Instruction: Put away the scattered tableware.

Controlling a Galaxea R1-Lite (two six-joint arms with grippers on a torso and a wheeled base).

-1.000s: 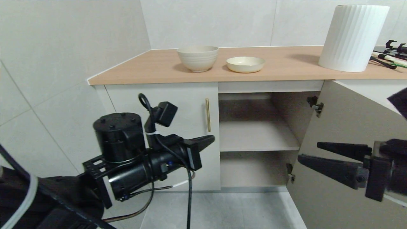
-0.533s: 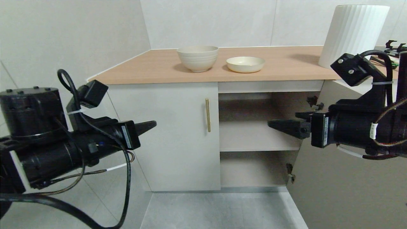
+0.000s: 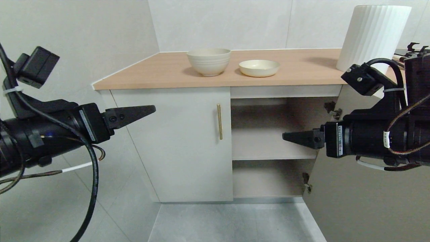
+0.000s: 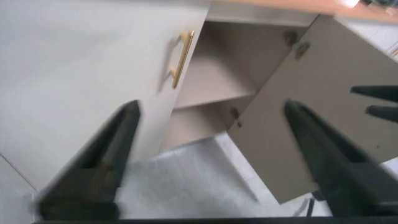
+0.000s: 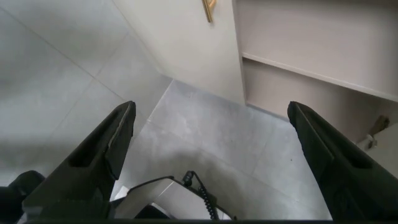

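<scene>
Your two pieces, the bowl (image 3: 208, 61) and the shallow dish (image 3: 259, 68), stand upright on the countertop (image 3: 161, 72) towards its front edge. The bowl is nearer the left corner and the dish is just beside it on the right, not touching. Both are round, so you need not line up with any long axis; what matters is height, since they sit above and beyond both grippers. The left gripper (image 3: 134, 112) hangs below the counter's front edge in front of the closed door (image 3: 178, 144), spread wide with nothing between its fingers. It looks the nearer one to the bowl. The right gripper (image 3: 287, 137) is level with the shelf (image 3: 268, 144) of the open cabinet, gaping just as wide and empty, almost under the dish. You would probably raise either arm before reaching in. A ribbed white container (image 3: 373, 38) stands well off at the right end.
</scene>
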